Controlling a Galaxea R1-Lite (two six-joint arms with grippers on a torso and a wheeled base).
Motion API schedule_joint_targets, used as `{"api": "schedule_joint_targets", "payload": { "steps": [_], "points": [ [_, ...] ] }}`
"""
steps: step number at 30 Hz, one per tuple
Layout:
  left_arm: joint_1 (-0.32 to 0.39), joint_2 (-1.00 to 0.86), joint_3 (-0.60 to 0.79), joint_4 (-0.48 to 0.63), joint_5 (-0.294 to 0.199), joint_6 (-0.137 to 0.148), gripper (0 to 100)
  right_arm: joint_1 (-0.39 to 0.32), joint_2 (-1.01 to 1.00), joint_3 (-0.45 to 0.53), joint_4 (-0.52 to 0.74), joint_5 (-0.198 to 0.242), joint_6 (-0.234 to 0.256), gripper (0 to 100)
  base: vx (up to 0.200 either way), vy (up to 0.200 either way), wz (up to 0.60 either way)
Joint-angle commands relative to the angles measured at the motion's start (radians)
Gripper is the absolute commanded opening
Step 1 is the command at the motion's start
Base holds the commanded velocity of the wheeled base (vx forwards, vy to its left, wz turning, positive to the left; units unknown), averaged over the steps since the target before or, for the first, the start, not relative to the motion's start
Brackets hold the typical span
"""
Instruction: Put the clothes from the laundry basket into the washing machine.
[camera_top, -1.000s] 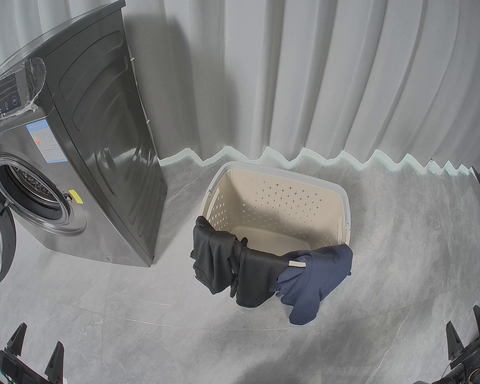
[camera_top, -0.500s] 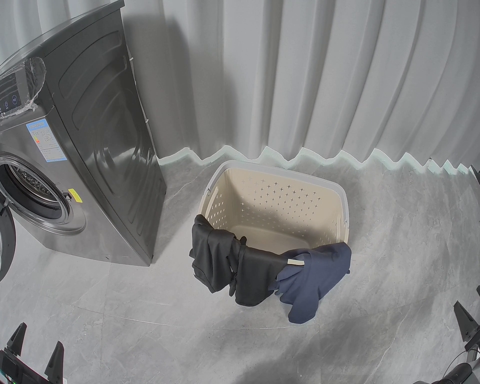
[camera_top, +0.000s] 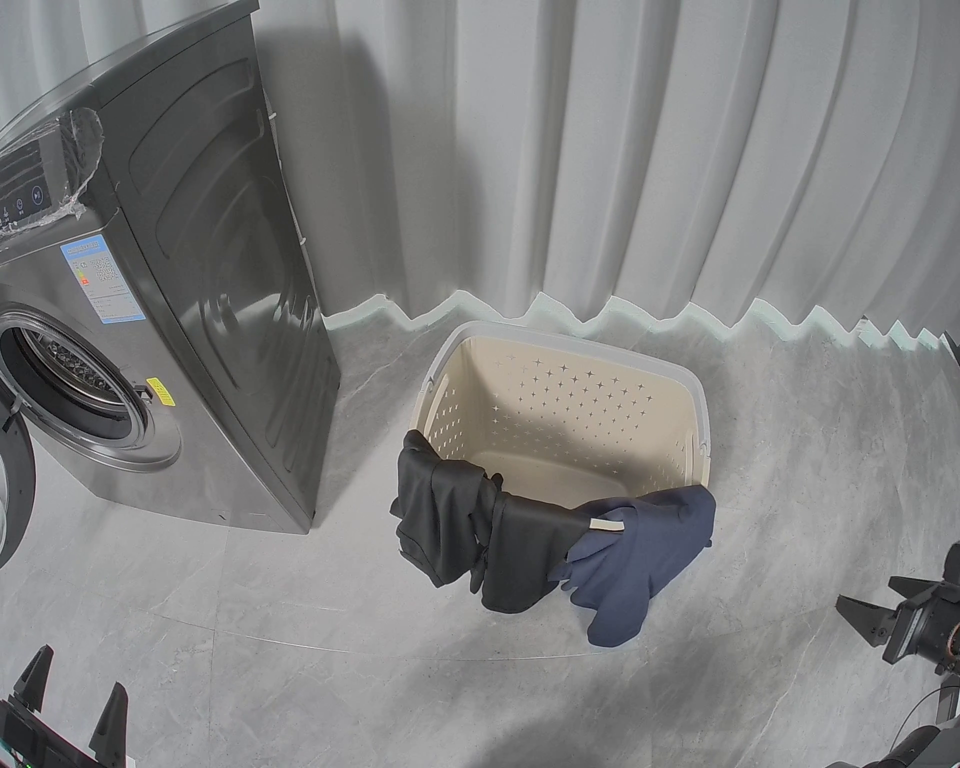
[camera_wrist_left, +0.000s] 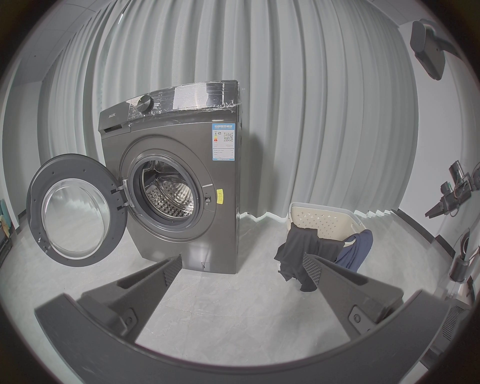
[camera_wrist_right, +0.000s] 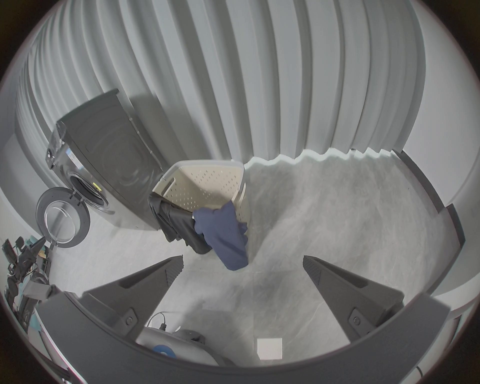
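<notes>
The cream laundry basket (camera_top: 566, 338) stands on the floor by the curtain. Over its near rim hang a black garment (camera_top: 455, 520) and, beside it, a navy garment (camera_top: 645, 560). The grey washing machine (camera_top: 210, 290) is to the basket's left, its round door (camera_wrist_left: 75, 212) swung open and the drum (camera_wrist_left: 167, 192) bare. My left gripper (camera_top: 75, 690) hovers low at the near left, open, with nothing between its fingers. My right gripper (camera_top: 868, 597) is at the near right, to the right of the navy garment, also open and holding nothing.
A pleated white curtain (camera_top: 620, 150) closes off the back. Bare grey floor (camera_top: 330, 640) lies between both grippers and the basket and in front of the washer door. A small white square (camera_wrist_right: 269, 348) lies on the floor near the right arm.
My right gripper has sunk a little at the right edge and turned its fingers toward the basket. The head view has shifted slightly. The left gripper and the clothes have not moved.
</notes>
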Motion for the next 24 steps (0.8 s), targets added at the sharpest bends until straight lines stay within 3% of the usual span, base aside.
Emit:
{"api": "schedule_joint_targets", "payload": {
  "steps": [1,7,24],
  "points": [
    [0.000,-0.015,0.016,0.000,0.000,-0.001,100,0.025,0.333,0.009,-0.140,0.000,0.014,100,0.000,0.000,0.00],
    [0.000,-0.015,0.016,-0.001,0.000,-0.001,100,0.031,0.528,0.044,-0.329,-0.002,0.017,100,0.000,0.000,0.00],
    [0.000,-0.015,0.016,0.000,0.000,0.000,100,0.169,0.855,-0.005,-0.553,-0.016,0.072,100,0.000,0.000,0.00]
  ]
}}
